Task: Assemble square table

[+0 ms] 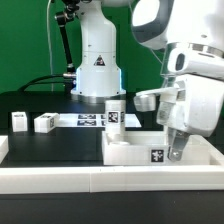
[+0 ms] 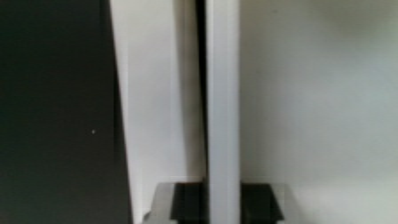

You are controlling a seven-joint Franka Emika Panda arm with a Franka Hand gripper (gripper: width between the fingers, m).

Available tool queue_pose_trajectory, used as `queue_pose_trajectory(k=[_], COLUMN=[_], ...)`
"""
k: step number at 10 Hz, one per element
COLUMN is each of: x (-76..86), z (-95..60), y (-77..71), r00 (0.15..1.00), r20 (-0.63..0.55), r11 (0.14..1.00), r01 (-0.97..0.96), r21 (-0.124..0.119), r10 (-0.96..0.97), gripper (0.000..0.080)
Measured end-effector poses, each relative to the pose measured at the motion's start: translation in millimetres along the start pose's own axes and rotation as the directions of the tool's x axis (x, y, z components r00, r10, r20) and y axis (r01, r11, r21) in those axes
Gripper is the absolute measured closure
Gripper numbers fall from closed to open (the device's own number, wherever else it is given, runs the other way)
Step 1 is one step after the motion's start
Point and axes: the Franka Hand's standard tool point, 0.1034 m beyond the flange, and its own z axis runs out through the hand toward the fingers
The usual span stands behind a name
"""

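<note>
The white square table top [image 1: 128,150] lies on the black surface at the exterior view's right, its tag facing front. My gripper [image 1: 175,152] is shut on its raised rim near the right end. In the wrist view the rim [image 2: 217,100] runs as a thin white wall straight out from between my dark fingers [image 2: 260,202], which press against both its sides; my gripper [image 2: 217,202] holds nothing else. One white leg [image 1: 113,112] stands upright on the top, at its back left corner. Two more legs [image 1: 18,120] [image 1: 44,122] lie at the exterior view's left.
The marker board [image 1: 88,120] lies flat between the left legs and the upright leg. A long white rail [image 1: 90,180] edges the front of the black surface. The robot's base [image 1: 97,65] stands at the back. A white part of my own hand shows beside my wrist housing.
</note>
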Motion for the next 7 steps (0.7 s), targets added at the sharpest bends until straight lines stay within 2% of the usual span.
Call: queue_pose_trajectory(k=[1,3,4,5,6,7], x=[0.8,-1.6,-2.1,-2.5,-4.2,-9.5], z=[-0.5,0.3,0.5,0.7,0.2,-4.7], y=[0.1,0.2,0.2,0.2,1.0,4.9], r00=[1.000,1.000,1.000,1.000,1.000,1.000], r20=[0.007,0.010,0.010,0.010,0.011,0.014], r11=[1.000,1.000,1.000,1.000,1.000,1.000], r01=[-0.003,-0.007,-0.009,-0.010,-0.011,-0.019], r21=[0.009,0.012,0.012,0.013,0.012,0.008], r10=[0.003,0.007,0.009,0.009,0.011,0.019], gripper=[0.0732,0.0732,0.0671,0.0482,0.0482,0.0334])
